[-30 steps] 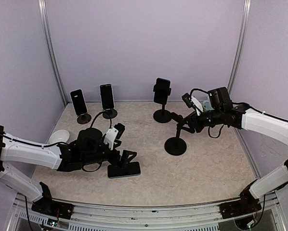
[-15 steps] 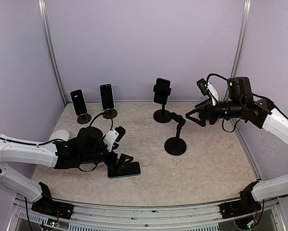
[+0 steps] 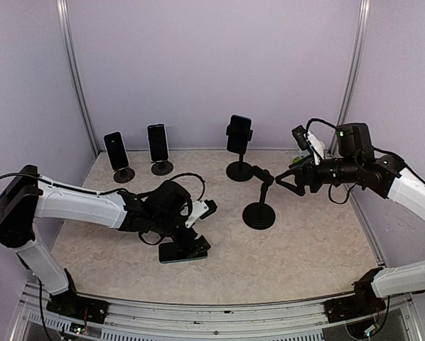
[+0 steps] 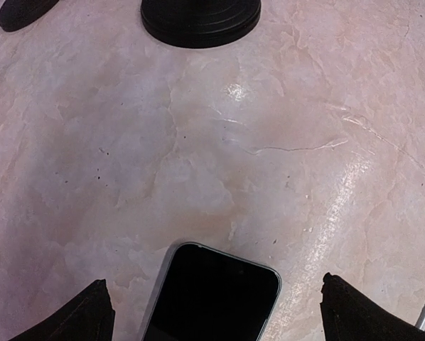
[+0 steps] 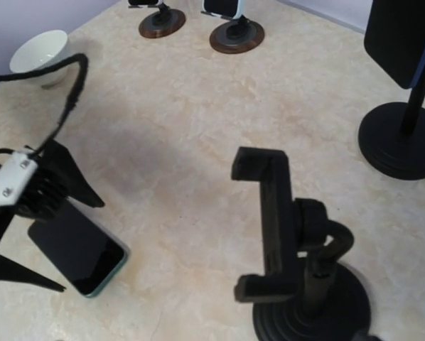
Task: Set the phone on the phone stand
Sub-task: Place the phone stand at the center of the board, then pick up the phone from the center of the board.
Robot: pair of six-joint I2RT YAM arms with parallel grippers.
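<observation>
Straddling the phone [image 4: 211, 293] lying flat on the tabletop [image 4: 283, 128], the left end effector [image 3: 197, 245] stands released, fingers spread wide; the right end effector [image 3: 282, 182], likewise released and empty, hovers just beside the vacant phone stand [image 3: 259, 210].

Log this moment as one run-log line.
phone: flat on table, ungripped | left end effector: open, straddling phone | right end effector: open, beside empty phone stand | placement: not yet done
</observation>
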